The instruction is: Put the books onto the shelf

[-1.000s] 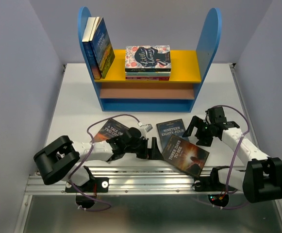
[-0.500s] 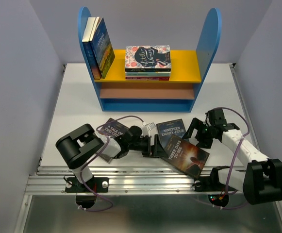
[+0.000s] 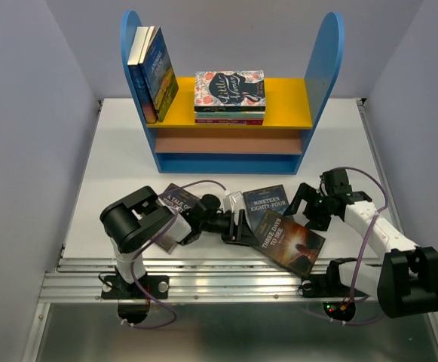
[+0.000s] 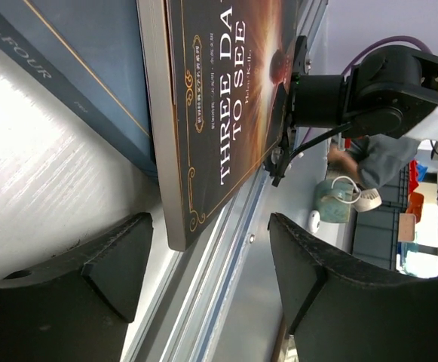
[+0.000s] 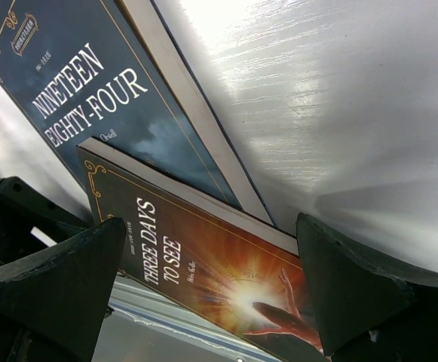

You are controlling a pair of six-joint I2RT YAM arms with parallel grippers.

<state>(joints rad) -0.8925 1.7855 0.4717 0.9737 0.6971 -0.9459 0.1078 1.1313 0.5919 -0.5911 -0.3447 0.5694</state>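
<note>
**Left pincer (image 4: 211,222) released, astride a corner of Three Days to See (image 4: 226,113); nothing gripped.**

The jaws stood apart with the book's corner between them, a gap on each side and neither pad touching. The book lay flat on the table, its far edge resting on Nineteen Eighty-Four (image 4: 75,68) just past the fingertips. Judged a thin, light paperback with a glossy cover that was probably slippery. It would likely bend and droop if held by the corner alone, so a deeper bite along the spine edge looked safer. Across the book, the right pincer (image 5: 211,226) hung wide open and empty. A Tale of Two Cities (image 3: 175,200) lay behind the left wrist. The shelf (image 3: 324,60) stood well apart, with two books (image 3: 151,72) upright at its left panel.
</note>
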